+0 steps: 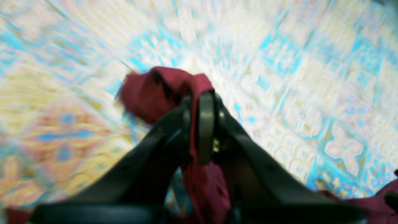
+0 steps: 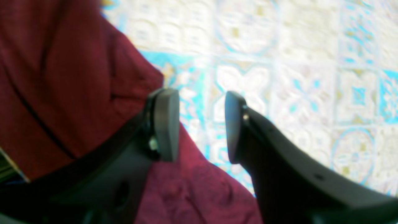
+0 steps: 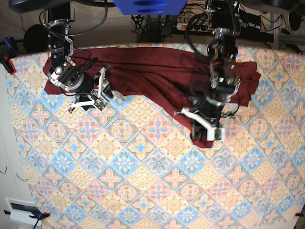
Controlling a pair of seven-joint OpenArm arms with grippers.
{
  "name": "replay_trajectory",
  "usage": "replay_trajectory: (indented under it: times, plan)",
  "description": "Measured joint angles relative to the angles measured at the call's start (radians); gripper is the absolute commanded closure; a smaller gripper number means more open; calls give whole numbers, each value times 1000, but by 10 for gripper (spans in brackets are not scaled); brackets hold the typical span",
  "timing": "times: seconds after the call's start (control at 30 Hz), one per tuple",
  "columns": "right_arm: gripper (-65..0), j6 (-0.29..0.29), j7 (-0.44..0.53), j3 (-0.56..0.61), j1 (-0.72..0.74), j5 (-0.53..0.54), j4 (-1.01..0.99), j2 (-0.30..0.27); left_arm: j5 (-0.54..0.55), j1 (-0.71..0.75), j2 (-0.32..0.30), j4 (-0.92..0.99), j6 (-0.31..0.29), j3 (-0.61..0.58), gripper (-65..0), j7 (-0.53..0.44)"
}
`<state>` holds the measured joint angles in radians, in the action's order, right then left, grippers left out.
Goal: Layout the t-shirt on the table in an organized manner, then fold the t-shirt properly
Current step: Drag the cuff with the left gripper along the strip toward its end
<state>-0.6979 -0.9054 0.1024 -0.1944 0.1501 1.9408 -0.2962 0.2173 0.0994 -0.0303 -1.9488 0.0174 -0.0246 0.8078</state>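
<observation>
Two pincers: left pincer [image 1: 199,102] clamped on the plain maroon t-shirt [image 3: 157,71]; right pincer [image 2: 202,124] apart above the tiled surface [image 3: 143,181].

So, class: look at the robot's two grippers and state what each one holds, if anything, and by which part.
The left gripper is shut on a bunched fold of the dark red knit t-shirt; which part is unclear. The right gripper is open, holding nothing.

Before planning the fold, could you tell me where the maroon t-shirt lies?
In the base view, the maroon t-shirt stretches along the table's far edge, pinched by the left gripper.
</observation>
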Motion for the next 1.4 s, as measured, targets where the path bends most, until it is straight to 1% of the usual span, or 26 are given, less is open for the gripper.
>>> replay_trajectory:
  times: [0.1,0.17,0.3,0.47,0.93,1.0,1.07,1.17,1.23,1.3,1.4]
  plan:
    - [-232,-4,0,2,-3,5,-3,2,-2,98,3,-79,0,69,0,0]
    - [-232,-5,1,2,-3,6,-3,6,0,153,5,-91,0,125,0,2]
    - [-232,-4,1,2,-2,3,-3,5,-1,207,5,-91,0,224,0,3]
    - [-232,-2,3,6,-2,7,-3,5,0,268,5,-120,0,301,0,-4]
    - [-232,-1,2,7,-5,6,-3,5,-1,368,13,-113,0,309,0,11]
    - [-232,-2,2,8,-5,6,-3,5,-1,379,13,-113,0,310,0,53]
    - [-232,-2,2,7,-5,6,-3,5,-2,384,13,-113,0,311,0,116]
    - [-232,-2,2,-5,-4,6,-3,6,-1,382,13,-113,0,311,-7,146]
    - [-232,-6,3,-38,-5,7,-3,9,-1,380,13,-113,0,311,-7,150]
    - [-232,-5,3,-102,-3,7,-3,11,-1,380,13,-113,0,311,-9,151]
    - [-232,-4,-2,-230,3,3,-30,8,-1,385,13,-113,0,312,-57,150]
